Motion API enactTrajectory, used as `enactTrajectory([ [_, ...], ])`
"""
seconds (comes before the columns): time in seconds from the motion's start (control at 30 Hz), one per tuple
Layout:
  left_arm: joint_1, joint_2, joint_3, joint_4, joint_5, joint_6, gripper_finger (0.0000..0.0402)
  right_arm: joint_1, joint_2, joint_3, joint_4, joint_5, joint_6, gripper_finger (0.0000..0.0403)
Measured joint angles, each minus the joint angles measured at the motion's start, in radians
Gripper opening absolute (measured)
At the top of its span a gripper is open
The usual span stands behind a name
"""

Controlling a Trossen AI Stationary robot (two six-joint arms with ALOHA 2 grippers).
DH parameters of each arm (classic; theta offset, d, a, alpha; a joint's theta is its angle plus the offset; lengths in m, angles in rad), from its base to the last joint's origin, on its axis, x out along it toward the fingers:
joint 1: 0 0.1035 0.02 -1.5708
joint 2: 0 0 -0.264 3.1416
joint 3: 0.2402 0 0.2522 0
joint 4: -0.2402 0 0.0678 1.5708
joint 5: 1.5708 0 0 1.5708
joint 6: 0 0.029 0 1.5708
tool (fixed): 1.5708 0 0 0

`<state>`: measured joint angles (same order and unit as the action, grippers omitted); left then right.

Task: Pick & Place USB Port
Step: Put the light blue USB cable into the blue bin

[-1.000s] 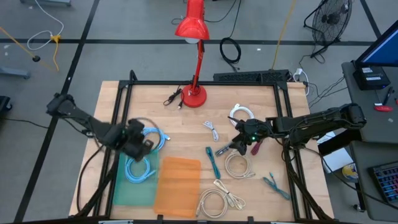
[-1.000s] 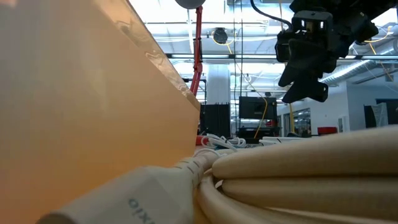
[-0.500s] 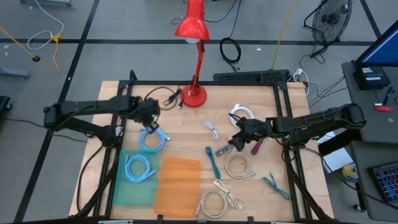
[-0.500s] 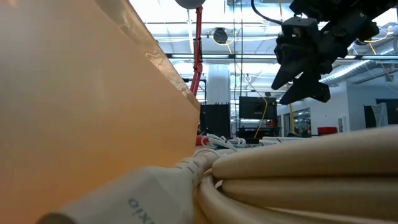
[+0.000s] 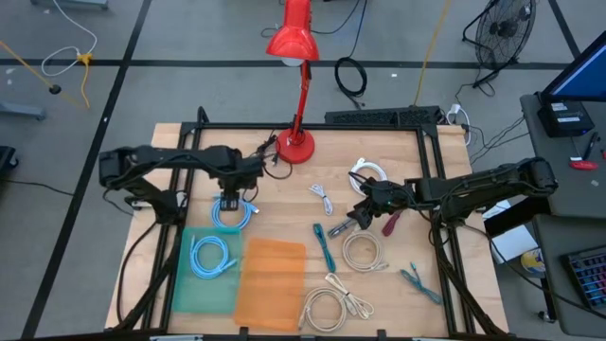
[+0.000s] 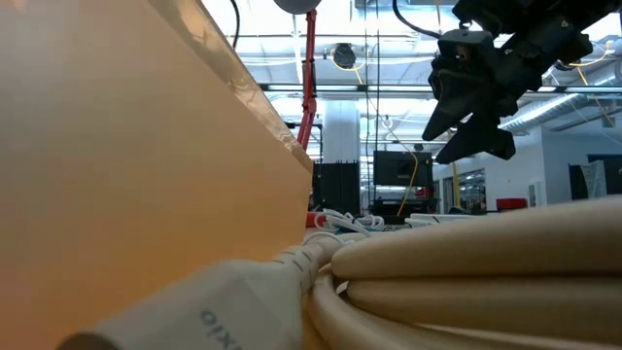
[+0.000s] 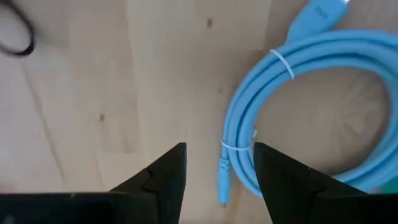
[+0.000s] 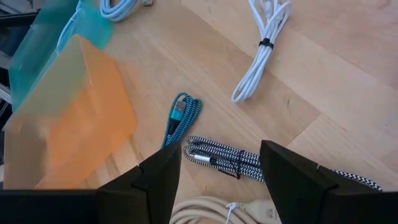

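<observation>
Blue cable point(image 5: 231, 212), coiled: a light blue USB lead wound into a round loop, bound with thin ties at two spots, one plug end lying loose beside the coil and the other sticking out past its edge. Lies flat on the wooden worktop point(image 5: 398, 294), just beyond the far edge of the green tray point(image 5: 185, 294).

Second blue coil point(image 5: 210, 258): same colour and make, resting inside the green tray.

Left claw point(image 5: 228, 202): poised over the far-left rim of the loose blue cable, fingers point(image 7: 163, 177) spread apart, nothing between them; the cable's plug tip shows in the gap.

Right claw point(image 5: 362, 216): hanging above the middle of the worktop, fingers wide apart and empty, over a black-and-white braided cable point(image 8: 227, 158) and a teal braided cable point(image 8: 180, 118).

Orange tray point(image 5: 270, 284): translucent, touching the green tray's right side.

White cable point(image 8: 261, 46): thin, tied once, lying well apart from the trays.

Cream coils point(image 5: 362, 252): thick beige leads, one near the right claw, more by the worktop's front edge.

Red lamp point(image 5: 296, 57): stands at the far edge of the worktop.
</observation>
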<state>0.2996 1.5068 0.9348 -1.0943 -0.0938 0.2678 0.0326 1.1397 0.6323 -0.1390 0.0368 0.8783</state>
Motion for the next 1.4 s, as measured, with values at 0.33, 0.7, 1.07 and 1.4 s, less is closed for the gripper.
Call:
enactTrajectory([
  [0.33, -0.037, 0.143, -0.032, 0.098, 0.092, 0.012, 0.0177, 0.000, 0.000, 0.000, 0.000, 0.022, 0.000, 0.0208],
  [0.7, -0.023, 0.178, -0.079, 0.191, 0.028, -0.099, 0.0036, 0.000, 0.000, 0.000, 0.000, 0.021, 0.025, 0.0208],
  [1.07, 0.076, 0.062, -0.076, 0.093, -0.137, -0.185, 0.0036, 0.000, 0.000, 0.000, 0.000, 0.023, 0.034, 0.0208],
  [1.4, 0.158, -0.300, -0.002, -0.131, -0.041, -0.314, 0.0036, 0.000, 0.000, 0.000, 0.000, 0.054, 0.037, 0.0208],
])
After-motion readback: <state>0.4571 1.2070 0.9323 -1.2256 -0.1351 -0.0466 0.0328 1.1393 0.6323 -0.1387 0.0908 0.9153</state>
